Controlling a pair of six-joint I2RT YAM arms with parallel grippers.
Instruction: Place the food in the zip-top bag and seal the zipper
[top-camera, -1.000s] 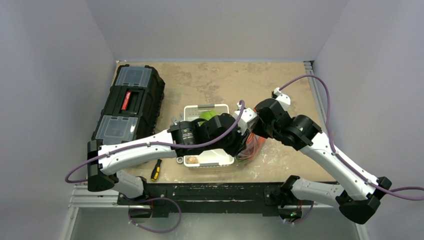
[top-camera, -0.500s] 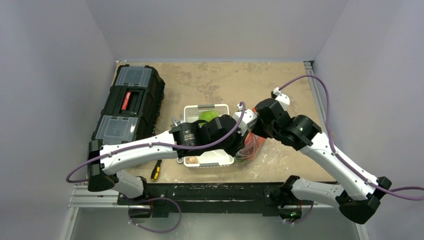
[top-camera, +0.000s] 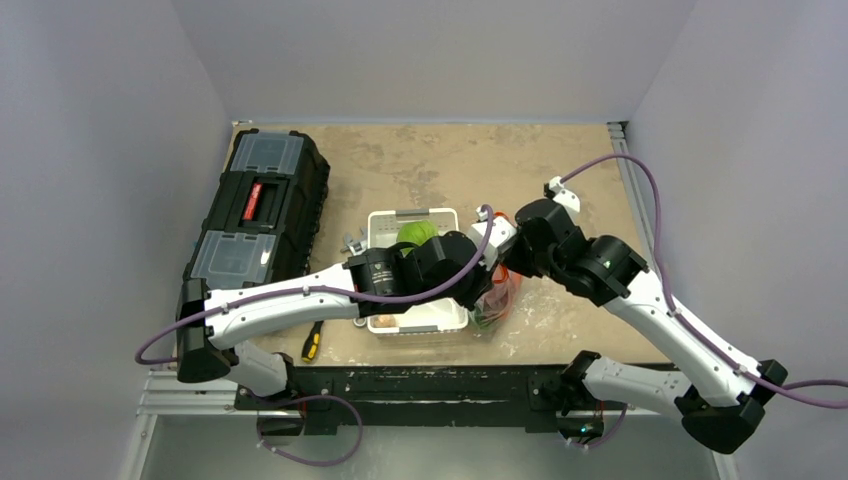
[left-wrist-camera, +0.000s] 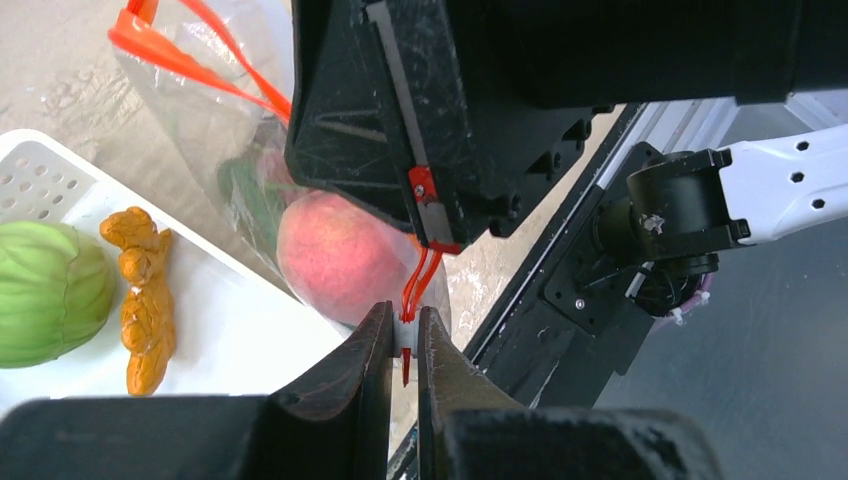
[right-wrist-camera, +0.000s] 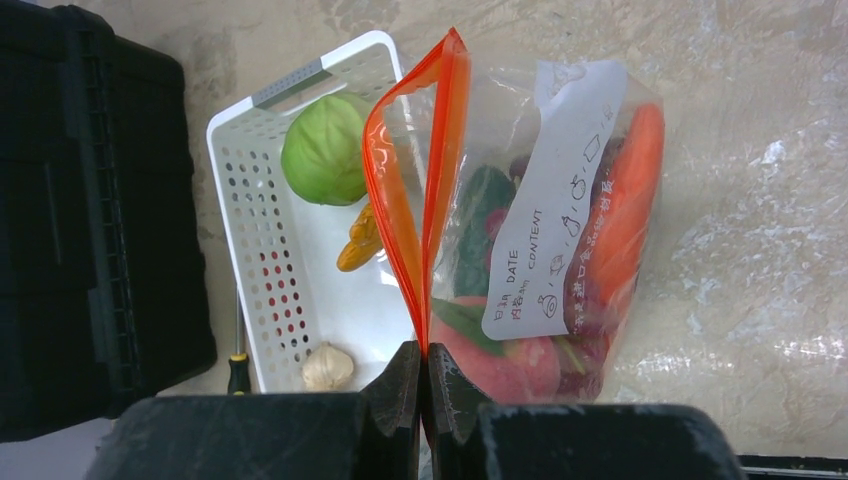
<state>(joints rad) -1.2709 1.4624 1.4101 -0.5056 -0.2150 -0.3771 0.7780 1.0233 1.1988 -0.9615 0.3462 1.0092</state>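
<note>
Right gripper (right-wrist-camera: 424, 388) is pinching the zipper (right-wrist-camera: 443, 150) at bottom centre, unsealed strip running straight up-frame. Left gripper (left-wrist-camera: 404, 345) is clamping the same end, just beside

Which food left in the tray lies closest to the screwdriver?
The whitish bulb, in the tray's corner by the screwdriver; the cabbage and orange piece sit farther.

Top view: both wrists cover most of the zip-top bag (top-camera: 497, 300) and the middle of the tray (top-camera: 412, 216) — contents unreadable. Right wrist: the label (right-wrist-camera: 560, 200) masks some food (right-wrist-camera: 625, 200); the screwdriver (right-wrist-camera: 238, 372) is only a sliver beside the tray. Left wrist: the right gripper (left-wrist-camera: 432, 225) blocks the top of the peach (left-wrist-camera: 335, 255) — the zipper (left-wrist-camera: 170, 62) runs off-frame.
</note>
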